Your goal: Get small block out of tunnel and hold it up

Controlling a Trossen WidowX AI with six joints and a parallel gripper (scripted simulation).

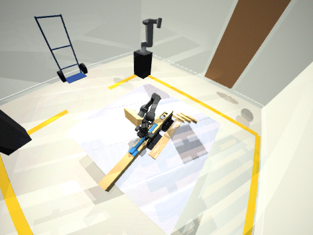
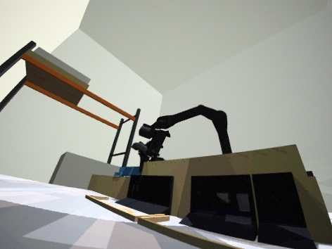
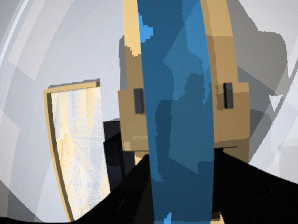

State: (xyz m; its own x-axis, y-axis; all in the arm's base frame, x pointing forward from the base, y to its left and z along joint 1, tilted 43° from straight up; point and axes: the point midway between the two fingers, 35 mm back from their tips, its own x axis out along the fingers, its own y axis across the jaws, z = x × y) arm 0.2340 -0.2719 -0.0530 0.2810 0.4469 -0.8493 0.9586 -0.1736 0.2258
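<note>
Gripper (image 1: 146, 136) (image 2: 141, 167) (image 3: 180, 159) pinches the blue handle (image 1: 136, 147) (image 2: 129, 171) (image 3: 181, 100); block unseen, presumably inside the covered tunnel (image 2: 218, 162). Cage-sliding looks in hand; next calls for a straight pull outward along the track

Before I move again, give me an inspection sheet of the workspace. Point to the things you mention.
Surface: pale, patched with shadows (image 1: 146, 196) (image 2: 21, 207) (image 3: 80, 45).
Job's things: blue bar (image 1: 136, 147) (image 2: 128, 171) (image 3: 180, 75) runs along the wooden housing (image 2: 225, 162) (image 3: 135, 127); small block not visible.
Clutter: thin wooden rods (image 1: 188, 117) beside the housing's far end; low-rimmed wooden tray (image 1: 159, 149) (image 2: 112, 210) (image 3: 50, 130) alongside it; thick wooden board (image 1: 132, 117) on the opposite side.
Grippers: one pincer (image 1: 144, 134) (image 2: 141, 169) (image 3: 180, 159), closed on the blue bar.
Cables: nothing seen.
Surroundings: blue hand truck (image 1: 61, 47), second arm on a black pedestal (image 1: 142, 64), orange-beamed rack (image 2: 109, 105), yellow floor lines (image 1: 256, 166).
</note>
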